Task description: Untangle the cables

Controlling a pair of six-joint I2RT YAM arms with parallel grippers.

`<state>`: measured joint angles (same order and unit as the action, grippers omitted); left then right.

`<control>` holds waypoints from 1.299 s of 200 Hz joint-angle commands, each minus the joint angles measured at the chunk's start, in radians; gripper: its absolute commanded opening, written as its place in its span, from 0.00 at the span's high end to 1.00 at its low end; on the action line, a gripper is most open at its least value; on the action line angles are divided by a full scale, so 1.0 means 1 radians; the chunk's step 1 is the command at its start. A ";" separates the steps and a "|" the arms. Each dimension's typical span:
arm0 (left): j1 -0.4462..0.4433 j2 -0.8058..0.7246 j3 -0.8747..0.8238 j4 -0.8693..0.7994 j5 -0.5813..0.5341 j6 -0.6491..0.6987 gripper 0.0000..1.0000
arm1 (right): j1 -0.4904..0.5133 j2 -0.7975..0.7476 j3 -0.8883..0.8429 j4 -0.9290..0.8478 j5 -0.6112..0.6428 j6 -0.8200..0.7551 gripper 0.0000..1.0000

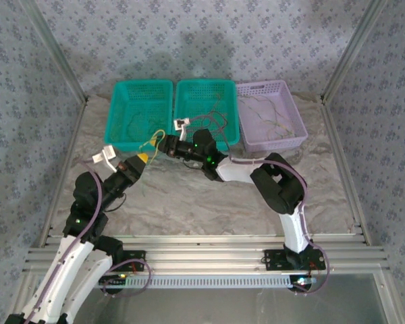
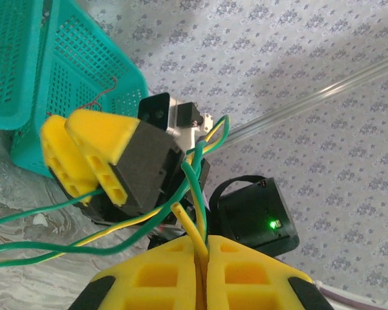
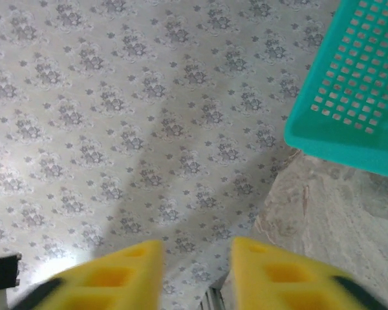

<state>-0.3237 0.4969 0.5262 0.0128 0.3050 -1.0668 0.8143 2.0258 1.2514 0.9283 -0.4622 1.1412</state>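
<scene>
Left arm (image 1: 86,202), right arm (image 1: 293,226): black-and-white links trailing lilac-grey cables (image 1: 54,270), green lights (image 1: 75,221) glowing; left end effector (image 2: 197,252), right end effector (image 3: 197,261) wearing yellow pads (image 2: 158,279).

Soft, even light fills the top view, with only a faint broad shadow on the back wall (image 1: 209,40) at 12 o'clock. In the right wrist view the yellow jaws at 6 o'clock are smeared by blur and a bright patch glows at 8 o'clock; the left wrist view is sharp.
</scene>
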 commanded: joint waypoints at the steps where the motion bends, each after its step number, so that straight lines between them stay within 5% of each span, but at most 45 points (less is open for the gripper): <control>1: -0.008 -0.022 0.012 0.030 -0.020 0.010 1.00 | 0.009 0.001 -0.001 0.005 0.007 0.009 0.80; 23: -0.011 -0.033 0.017 0.010 -0.030 0.025 1.00 | 0.003 -0.044 -0.047 -0.064 0.017 -0.047 0.78; 86: -0.012 -0.034 0.031 -0.005 -0.036 0.046 1.00 | -0.045 -0.074 -0.157 -0.063 0.029 -0.019 1.00; 112: -0.012 -0.040 0.038 -0.018 -0.041 0.055 1.00 | -0.070 -0.109 -0.172 -0.122 0.040 -0.037 1.00; 191: -0.011 -0.057 0.066 -0.079 -0.056 0.114 1.00 | -0.222 -0.428 -0.287 -0.658 0.213 -0.360 1.00; 260: -0.011 -0.058 0.188 -0.254 -0.097 0.294 1.00 | -0.376 -0.785 -0.340 -1.045 0.412 -0.608 1.00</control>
<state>-0.3294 0.4465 0.6586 -0.1825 0.2401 -0.8673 0.5156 1.3334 0.9413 0.0734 -0.1490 0.6460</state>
